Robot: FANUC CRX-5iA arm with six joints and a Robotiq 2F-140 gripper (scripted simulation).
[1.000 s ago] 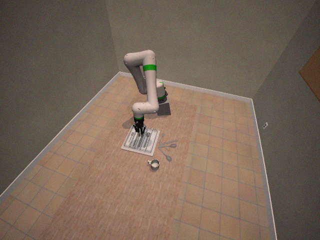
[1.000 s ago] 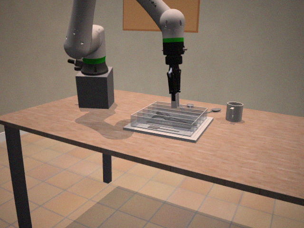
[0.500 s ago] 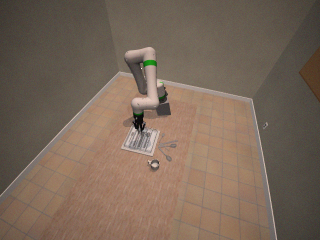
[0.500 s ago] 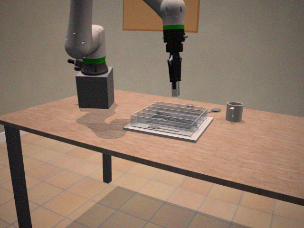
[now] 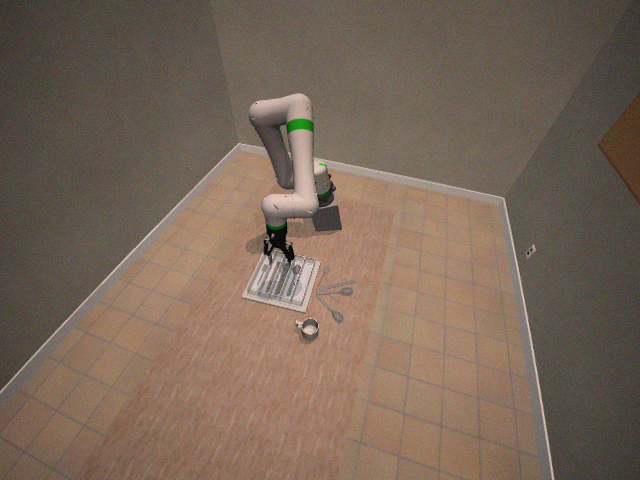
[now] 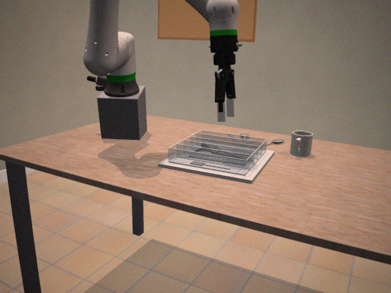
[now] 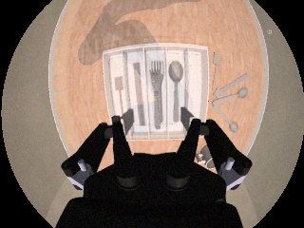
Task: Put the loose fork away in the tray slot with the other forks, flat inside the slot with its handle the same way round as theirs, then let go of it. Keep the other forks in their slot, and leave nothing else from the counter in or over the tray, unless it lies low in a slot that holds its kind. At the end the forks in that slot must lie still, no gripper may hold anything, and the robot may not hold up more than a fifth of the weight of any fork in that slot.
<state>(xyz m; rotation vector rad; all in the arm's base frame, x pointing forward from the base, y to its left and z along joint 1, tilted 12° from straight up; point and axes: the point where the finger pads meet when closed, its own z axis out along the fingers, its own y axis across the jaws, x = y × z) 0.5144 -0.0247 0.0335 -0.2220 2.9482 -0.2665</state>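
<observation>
I saw the forks (image 7: 156,90) lying flat in the middle slot of the tray (image 7: 198,53), tines toward the far end and handles toward the camera; in the wrist view I could not separate the loose fork from the others, as they overlapped into one grey shape. From the exterior view the forks (image 6: 217,151) lay low inside the clear-walled tray (image 6: 262,159), below its rim. The slot to their right held a spoon (image 7: 177,83), and the slots to their left held a knife (image 7: 137,91) and what looked like a spatula (image 7: 118,89).

The gripper (image 7: 152,128) hung above the near end of the tray with its fingers spread wide and nothing between them. In the exterior view the gripper (image 6: 225,110) stood well above the tray, pointing straight down.

On the table (image 6: 331,189) just beside the tray's right side lay several loose pieces of cutlery (image 5: 336,290), spoons among them, fanned out outside the tray. A grey mug (image 6: 301,143) stood near them, apart from the tray. The arm's dark pedestal (image 6: 110,126) sat at the table's far left corner.
</observation>
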